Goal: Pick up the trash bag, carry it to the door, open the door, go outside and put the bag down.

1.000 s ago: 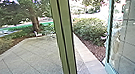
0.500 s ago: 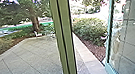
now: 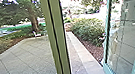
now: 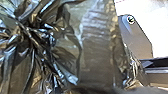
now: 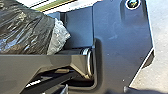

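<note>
Robot's shifting, not the door: green door post [image 3: 60,38] is now reading just left of 12, glass door [image 3: 123,45] standing open at 2. Exit's lining up. Left wrist's riding close over bunched black trash bag [image 4: 95,50], probably carrying; can't tell grip state, either side.

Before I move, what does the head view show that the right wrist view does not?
Head view: olive-green upright post, teal-framed glass panel, leafy green bush, brown tree trunk, small white chair.
Right wrist view: shiny black plastic trash bag.
Both: grey ground; whether it is the same patch, I cannot tell.
</note>
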